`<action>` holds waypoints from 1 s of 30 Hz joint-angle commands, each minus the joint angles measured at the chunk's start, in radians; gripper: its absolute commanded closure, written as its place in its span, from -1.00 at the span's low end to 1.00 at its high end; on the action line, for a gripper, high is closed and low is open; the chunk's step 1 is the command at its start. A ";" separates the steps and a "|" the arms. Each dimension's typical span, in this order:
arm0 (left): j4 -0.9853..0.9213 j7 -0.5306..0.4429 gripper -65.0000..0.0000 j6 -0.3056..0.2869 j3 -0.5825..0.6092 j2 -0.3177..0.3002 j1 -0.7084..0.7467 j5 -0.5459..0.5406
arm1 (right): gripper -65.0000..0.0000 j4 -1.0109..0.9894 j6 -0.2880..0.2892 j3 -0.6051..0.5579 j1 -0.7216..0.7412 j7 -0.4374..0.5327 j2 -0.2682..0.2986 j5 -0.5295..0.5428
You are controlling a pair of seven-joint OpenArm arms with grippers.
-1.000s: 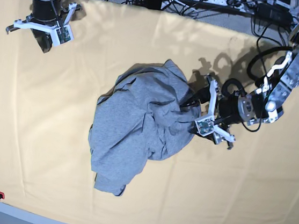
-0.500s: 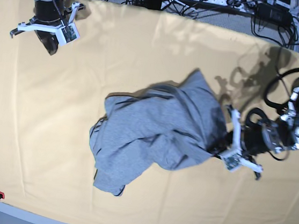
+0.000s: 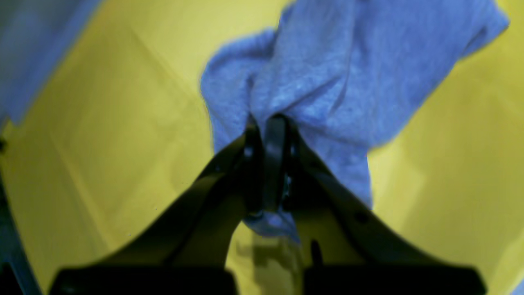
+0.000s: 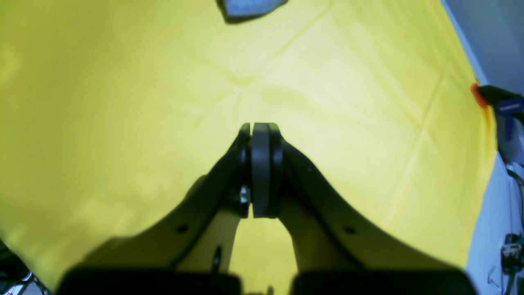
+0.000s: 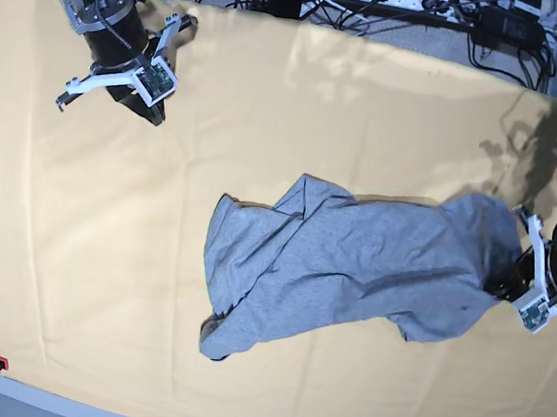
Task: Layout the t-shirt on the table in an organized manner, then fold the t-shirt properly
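Left pincer (image 5: 504, 278) clamped on shirt (image 5: 352, 267), now dragged to frame right, stretching heap across worktop (image 5: 73, 246); right pincer (image 4: 260, 131) closed, empty; spreading begun.

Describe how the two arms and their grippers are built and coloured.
Both arms are black. The left gripper and right gripper have black fingers under white angular brackets, each bearing a small green board. A black cable loops beside the left arm. In the wrist views the fingers look dark with narrow tips.

The table (image 5: 73, 246), draped in creased yellow-orange cloth, carries the rumpled grey t-shirt (image 5: 352, 267) stretched toward its right edge.
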 commanded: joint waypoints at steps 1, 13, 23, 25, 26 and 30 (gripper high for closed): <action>0.006 -0.011 1.00 0.001 -0.015 -0.021 0.005 -0.017 | 0.77 0.021 -0.008 0.005 0.014 0.029 0.010 0.016; 0.005 -0.011 1.00 0.001 -0.015 -0.010 0.183 -0.033 | -0.04 -0.168 0.159 0.002 0.250 0.106 0.011 0.224; 0.006 -0.014 -0.06 0.028 -0.015 -0.001 0.190 -0.018 | -0.04 -0.392 0.235 -0.203 0.533 0.130 0.008 0.254; 0.005 -0.015 -0.22 0.056 -0.015 -0.001 0.190 -0.016 | -0.04 -0.439 0.230 -0.253 0.591 0.130 -0.003 0.250; 0.005 -0.015 -0.22 0.066 -0.015 -0.001 0.190 -0.016 | -0.04 -0.462 0.224 -0.270 0.616 0.130 -0.013 0.247; 0.005 -0.014 -0.22 0.092 -0.015 0.001 0.190 -0.012 | -0.03 -0.550 0.212 -0.312 0.715 0.130 -0.072 0.247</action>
